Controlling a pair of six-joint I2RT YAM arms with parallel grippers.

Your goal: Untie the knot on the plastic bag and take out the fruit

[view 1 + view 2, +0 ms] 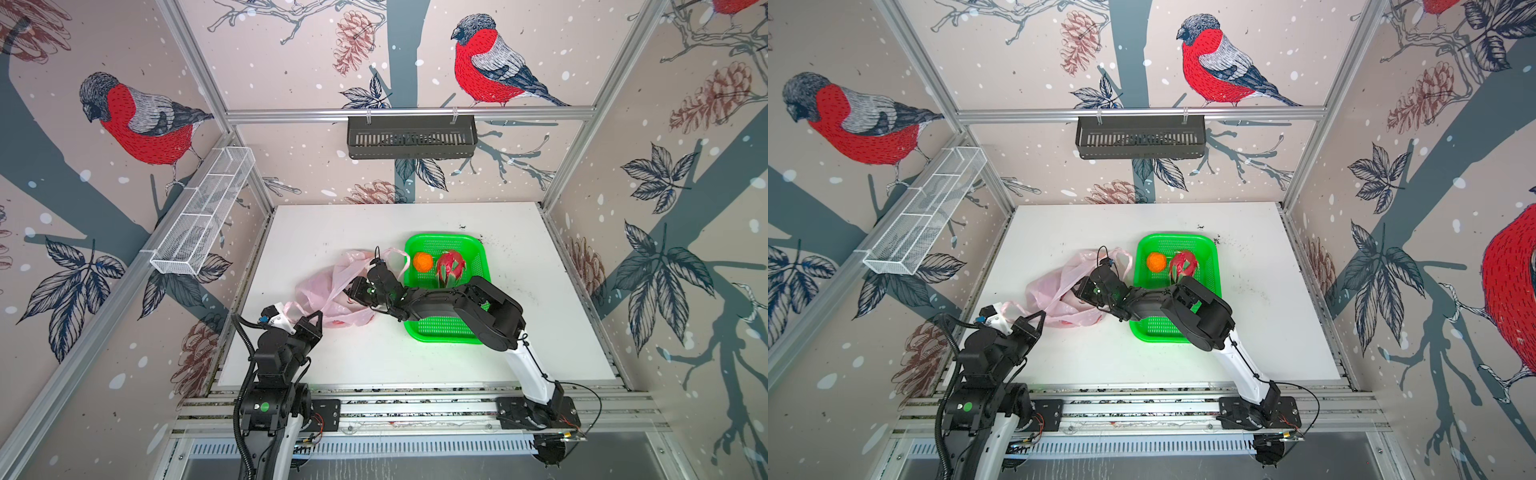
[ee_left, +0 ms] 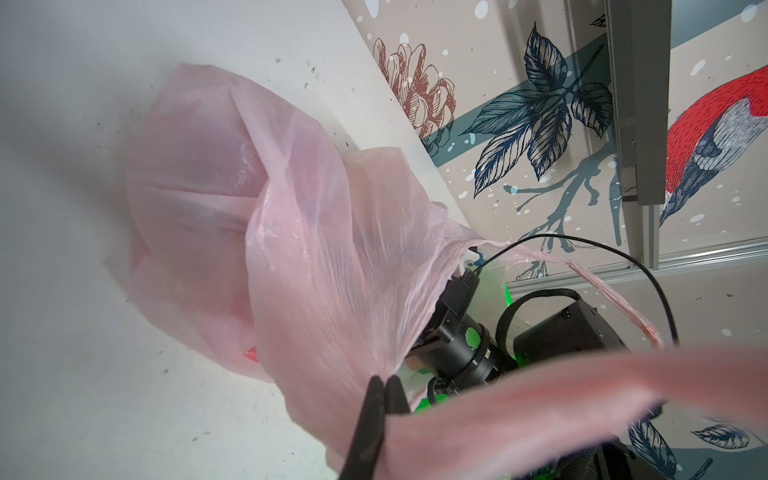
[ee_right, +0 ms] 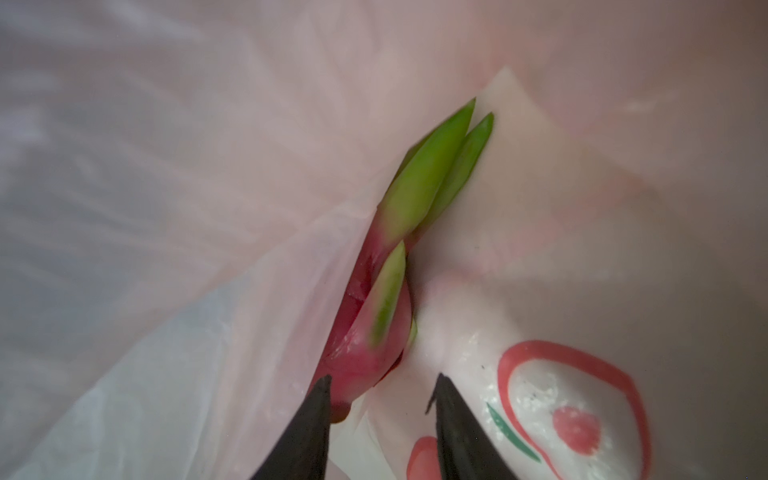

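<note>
The pale pink plastic bag [image 1: 328,286] [image 1: 1050,291] lies crumpled on the white table, left of the green basket [image 1: 449,328] [image 1: 1154,328]. My left gripper [image 2: 384,380] [image 1: 318,318] is shut on a bunched fold of the bag's film and holds it up. My right gripper [image 3: 382,378] is inside the bag, open. A dragon fruit [image 3: 374,328] lies with its end against one finger. In the basket sit an orange ball [image 1: 422,262] [image 1: 1156,262] and a second dragon fruit [image 1: 451,268] [image 1: 1183,266]. One loop handle [image 1: 399,257] hangs loose. The knot is out of view.
My right arm [image 1: 478,307] reaches across the basket into the bag's mouth. A black slotted tray [image 1: 411,137] hangs on the back rail. A white mesh shelf [image 1: 203,212] is fixed to the left wall. Dark crumbs [image 1: 494,249] dot the table right of the basket.
</note>
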